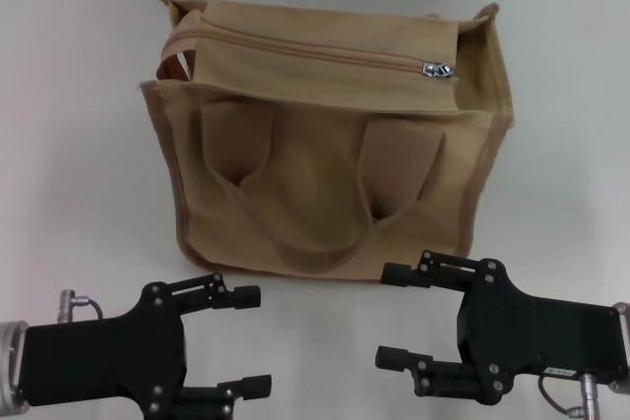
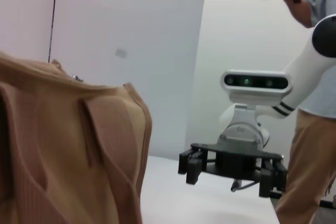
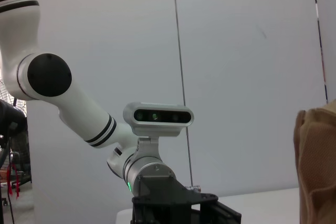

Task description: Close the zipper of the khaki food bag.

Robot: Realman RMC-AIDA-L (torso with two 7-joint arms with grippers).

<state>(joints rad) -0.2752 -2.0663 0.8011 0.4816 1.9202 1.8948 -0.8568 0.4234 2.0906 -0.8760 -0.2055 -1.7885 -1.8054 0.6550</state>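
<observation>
The khaki food bag (image 1: 325, 159) stands on the white table, one looped handle hanging down the near side. It also shows in the left wrist view (image 2: 63, 145) and at the edge of the right wrist view (image 3: 317, 166). The zipper (image 1: 315, 49) runs across the top panel, and its silver slider (image 1: 436, 70) sits near the right end. The slider shows small in the left wrist view (image 2: 77, 78). My left gripper (image 1: 251, 339) is open and empty, low in front of the bag's left side. My right gripper (image 1: 386, 315) is open and empty in front of the bag's right side.
The white table (image 1: 79, 174) stretches on both sides of the bag, with a wall behind it. In the left wrist view my right gripper (image 2: 231, 169) shows farther off, and a person (image 2: 310, 129) stands beside the table.
</observation>
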